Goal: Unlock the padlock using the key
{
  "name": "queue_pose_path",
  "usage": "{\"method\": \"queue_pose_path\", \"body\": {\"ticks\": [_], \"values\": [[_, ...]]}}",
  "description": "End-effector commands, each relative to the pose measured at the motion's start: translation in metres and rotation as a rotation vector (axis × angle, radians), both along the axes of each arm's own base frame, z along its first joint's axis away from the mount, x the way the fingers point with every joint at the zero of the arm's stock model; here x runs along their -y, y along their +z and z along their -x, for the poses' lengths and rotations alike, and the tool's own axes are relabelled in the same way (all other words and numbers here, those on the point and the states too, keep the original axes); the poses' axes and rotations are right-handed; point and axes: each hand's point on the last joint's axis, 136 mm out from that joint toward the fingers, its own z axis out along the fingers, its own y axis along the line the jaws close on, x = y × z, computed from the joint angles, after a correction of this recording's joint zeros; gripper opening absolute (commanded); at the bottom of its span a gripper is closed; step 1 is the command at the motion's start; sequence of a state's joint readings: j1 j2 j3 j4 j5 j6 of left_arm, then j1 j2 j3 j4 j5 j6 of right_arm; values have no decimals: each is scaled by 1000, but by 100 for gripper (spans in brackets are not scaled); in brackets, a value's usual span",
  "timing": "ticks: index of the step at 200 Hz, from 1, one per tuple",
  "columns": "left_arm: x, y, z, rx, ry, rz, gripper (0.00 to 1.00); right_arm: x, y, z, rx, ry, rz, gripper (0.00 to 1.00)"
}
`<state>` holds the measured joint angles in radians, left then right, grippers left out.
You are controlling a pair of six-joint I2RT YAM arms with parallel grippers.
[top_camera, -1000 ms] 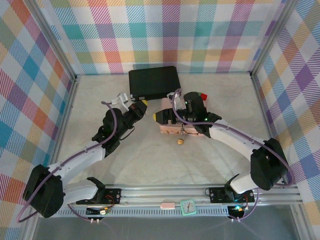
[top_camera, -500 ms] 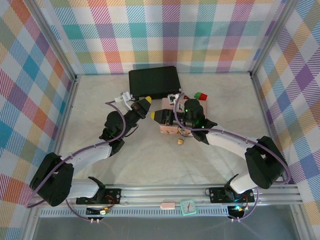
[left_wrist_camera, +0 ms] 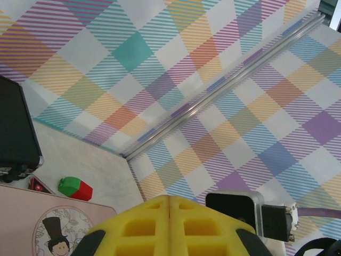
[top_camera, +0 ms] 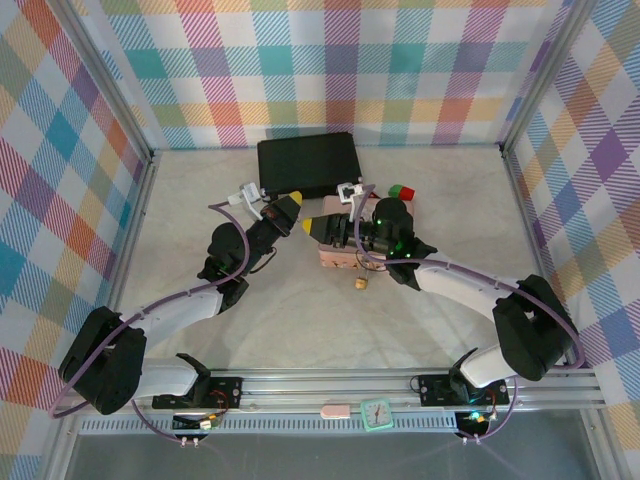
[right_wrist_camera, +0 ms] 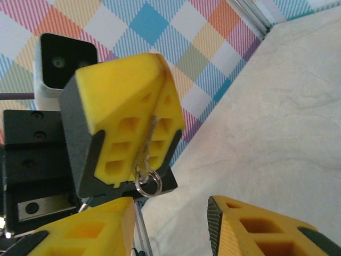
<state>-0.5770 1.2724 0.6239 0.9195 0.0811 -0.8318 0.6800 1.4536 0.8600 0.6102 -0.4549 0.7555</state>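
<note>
Right hand (top_camera: 317, 228), seen from above, stays over the pink box (top_camera: 336, 260), facing my left hand (top_camera: 289, 206), its fingers narrowing. I read that as a key handover or regrip, with no unlocking yet. One padlock (top_camera: 361, 283) lies untouched on the bench (top_camera: 300, 320), just in front of the box. I also count one black case (top_camera: 308, 163) and two blocks (top_camera: 400, 192). Left wrist: the left fingers are pressed together. Right wrist: they pinch the one key (right_wrist_camera: 146, 160), ring dangling, while my right fingers stand apart, empty.
</note>
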Motion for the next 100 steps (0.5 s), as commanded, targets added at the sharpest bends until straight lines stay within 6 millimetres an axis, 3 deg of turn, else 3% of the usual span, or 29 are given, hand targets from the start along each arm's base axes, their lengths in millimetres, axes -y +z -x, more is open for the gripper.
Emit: {"method": "queue_pose_path", "body": {"ticks": [1, 61, 100], "values": [[7, 8, 9, 23, -41, 39, 0, -4, 28, 5, 99, 40, -64, 39], [8, 8, 11, 21, -42, 43, 0, -11, 30, 6, 100, 80, -82, 32], [12, 11, 12, 21, -63, 73, 0, -13, 25, 2, 92, 76, -84, 22]]}}
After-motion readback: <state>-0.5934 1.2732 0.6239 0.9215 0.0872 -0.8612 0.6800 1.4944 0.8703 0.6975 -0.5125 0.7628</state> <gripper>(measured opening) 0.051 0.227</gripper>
